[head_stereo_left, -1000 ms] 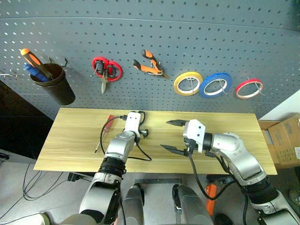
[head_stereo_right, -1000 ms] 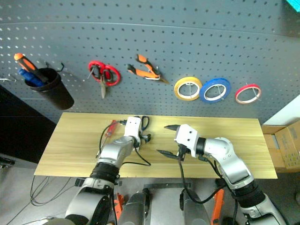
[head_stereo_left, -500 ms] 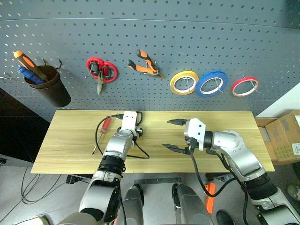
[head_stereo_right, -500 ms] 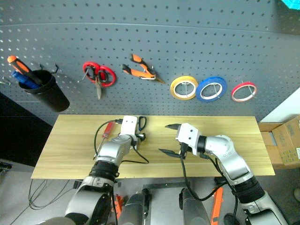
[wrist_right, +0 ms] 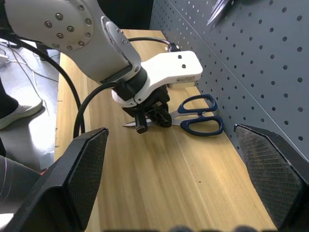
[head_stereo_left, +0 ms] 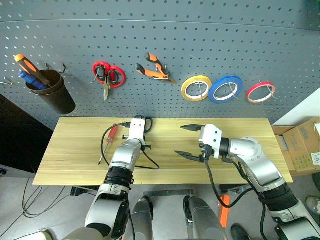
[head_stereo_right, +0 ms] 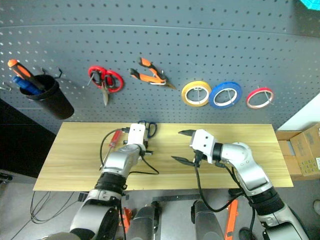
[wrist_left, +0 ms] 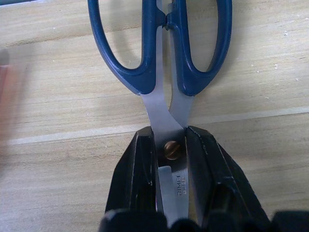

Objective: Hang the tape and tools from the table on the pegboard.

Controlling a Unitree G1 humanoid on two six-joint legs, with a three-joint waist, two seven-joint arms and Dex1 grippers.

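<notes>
The dark-blue-handled scissors [wrist_left: 161,113] lie flat on the table [head_stereo_left: 75,145] close to the pegboard [head_stereo_left: 200,40]. My left gripper [wrist_left: 169,140] is shut on their steel blades at the pivot screw, handles pointing toward the board. My right gripper [head_stereo_left: 179,140] hovers open over the table's middle, holding nothing. The small red-handled screwdriver [head_stereo_left: 113,132] lies on the wood left of my left arm. The orange-and-black pliers [head_stereo_left: 155,69] and the thin red tape [head_stereo_left: 262,84] hang on pegboard hooks.
Red-handled scissors [head_stereo_left: 107,75], a yellow roll [head_stereo_left: 189,93] and a blue roll [head_stereo_left: 217,95] also hang on the board. A dark cup [head_stereo_left: 55,97] with an orange-handled screwdriver hangs at far left. A black cable loops beside the screwdriver. A cardboard box [head_stereo_left: 305,150] stands at right.
My left gripper has gone from open to shut on the scissors' blades. The right gripper has stayed open and almost still. The head camera shifted slightly early on.
</notes>
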